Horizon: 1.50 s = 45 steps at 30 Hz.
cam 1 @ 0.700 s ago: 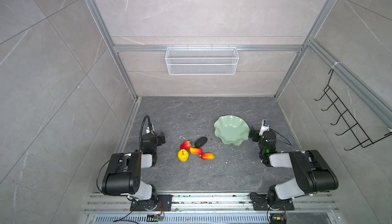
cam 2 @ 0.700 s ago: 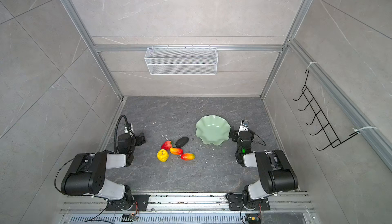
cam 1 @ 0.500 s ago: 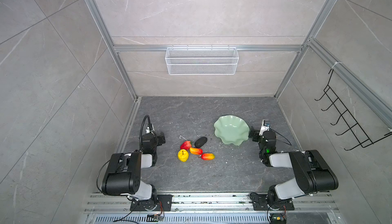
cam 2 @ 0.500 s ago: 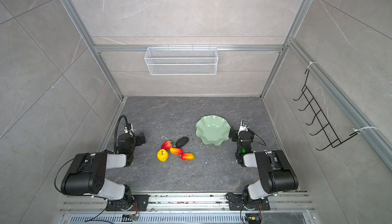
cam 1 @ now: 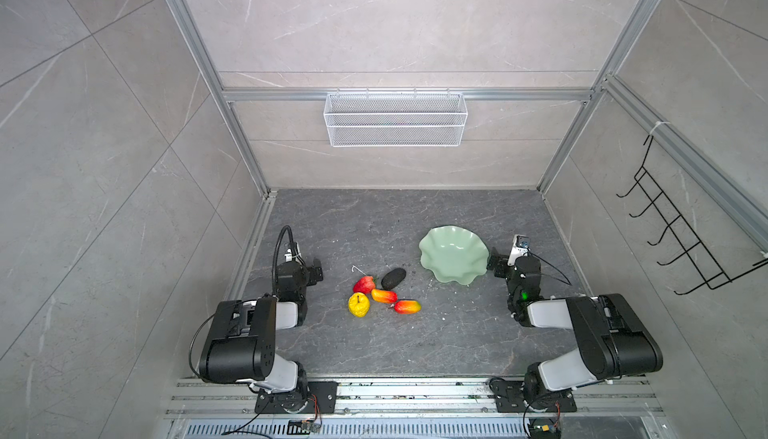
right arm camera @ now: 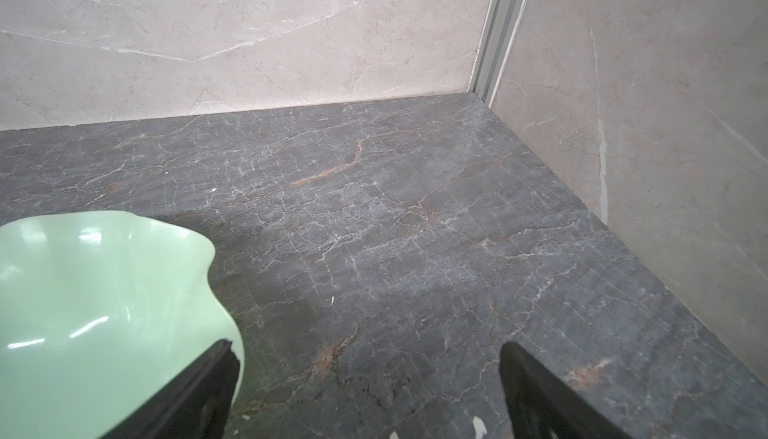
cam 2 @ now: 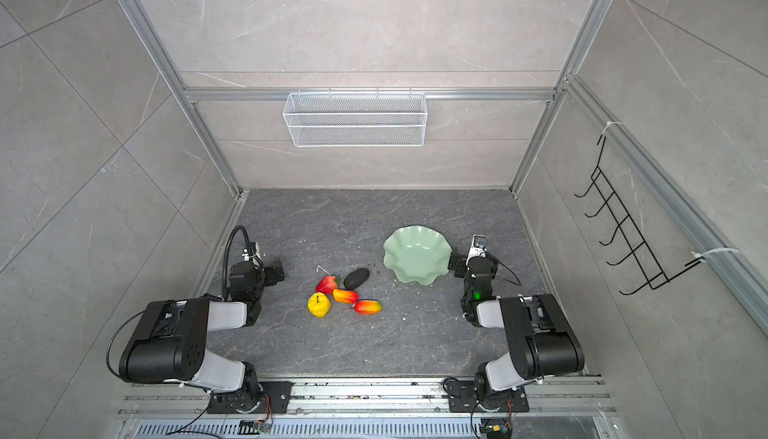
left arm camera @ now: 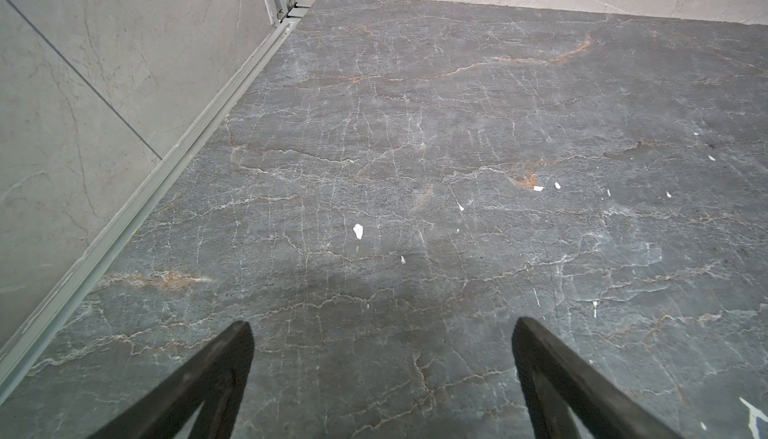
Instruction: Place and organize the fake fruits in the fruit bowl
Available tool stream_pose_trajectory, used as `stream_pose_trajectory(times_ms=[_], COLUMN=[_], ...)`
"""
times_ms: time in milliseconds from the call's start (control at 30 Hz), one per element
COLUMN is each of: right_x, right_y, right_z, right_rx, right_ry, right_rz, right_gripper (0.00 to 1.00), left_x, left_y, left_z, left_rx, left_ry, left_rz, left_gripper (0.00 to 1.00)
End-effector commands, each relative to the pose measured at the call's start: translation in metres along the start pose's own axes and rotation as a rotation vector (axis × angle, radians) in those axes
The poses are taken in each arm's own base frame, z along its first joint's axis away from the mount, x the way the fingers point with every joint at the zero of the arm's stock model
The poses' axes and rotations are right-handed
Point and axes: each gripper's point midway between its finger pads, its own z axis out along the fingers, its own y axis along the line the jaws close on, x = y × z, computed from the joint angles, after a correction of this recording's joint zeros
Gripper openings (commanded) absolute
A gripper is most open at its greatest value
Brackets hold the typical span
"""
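Several fake fruits lie in a cluster on the dark stone floor in both top views: a lumpy yellow one (cam 1: 358, 304), a red strawberry-like one (cam 1: 364, 284), a black oval one (cam 1: 393, 278) and two elongated red-orange ones (cam 1: 384, 295) (cam 1: 407, 306). To their right the pale green fruit bowl (cam 1: 453, 259) stands empty. My left gripper (cam 1: 315, 271) rests low, left of the cluster, and is open over bare floor (left arm camera: 382, 329). My right gripper (cam 1: 495, 261) sits just right of the bowl, open and holding nothing (right arm camera: 365, 349); the bowl's rim (right arm camera: 199, 250) lies beside one of its fingers.
A white wire mesh basket (cam 1: 395, 120) hangs on the back wall. A black hook rack (cam 1: 681, 241) is mounted on the right wall. Tiled walls with aluminium rails close in the floor on three sides. Small white flecks dot the floor (left arm camera: 358, 230).
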Motion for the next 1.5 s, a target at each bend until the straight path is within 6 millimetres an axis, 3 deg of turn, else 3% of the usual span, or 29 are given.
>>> stream_pose_trajectory(times_ms=[0, 200, 267, 433, 533, 600, 700, 867, 967, 1200, 1467], right_x=[0.001, -0.001, -0.007, -0.059, -0.094, -0.112, -0.122, -0.106, -0.081, -0.027, 0.017], right_y=[0.000, -0.001, 0.001, 0.024, 0.058, 0.095, 0.157, 0.244, 0.278, 0.313, 0.337], right_z=[-0.001, -0.001, -0.008, -0.035, -0.048, -0.059, -0.082, -0.130, -0.156, -0.168, -0.149], right_rx=[0.001, 0.009, 0.014, 0.063, -0.070, -0.227, -0.514, -0.838, -0.970, -1.152, -1.251], right_ry=[-0.004, -0.016, -0.019, -0.011, 0.046, 0.089, 0.222, 0.389, 0.432, 0.473, 0.482], right_rz=[0.005, 0.003, -0.017, -0.153, -0.187, -0.199, -0.228, -0.390, -0.552, -0.852, -1.038], right_gripper=[1.00, 1.00, 1.00, 1.00, 1.00, 1.00, 1.00, 1.00, 0.99, 1.00, 0.97], left_x=[-0.022, -0.022, -0.031, -0.074, -0.106, -0.122, -0.135, -0.135, -0.133, -0.129, -0.110], left_y=[-0.002, 0.000, 0.002, -0.001, -0.005, -0.013, -0.023, -0.042, -0.048, -0.051, -0.051], left_z=[0.003, 0.002, -0.002, -0.033, -0.060, -0.080, -0.107, -0.151, -0.174, -0.204, -0.201], left_rx=[0.013, 0.000, -0.044, -0.065, -0.021, 0.034, 0.108, 0.256, 0.315, 0.361, 0.363], left_ry=[-0.063, -0.066, -0.077, -0.036, -0.001, 0.037, 0.117, 0.270, 0.312, 0.326, 0.371], left_rz=[-0.016, -0.011, 0.005, -0.018, -0.087, -0.100, -0.083, -0.031, -0.023, -0.010, 0.000], left_gripper=[1.00, 1.00, 1.00, 1.00, 1.00, 1.00, 1.00, 1.00, 1.00, 1.00, 1.00])
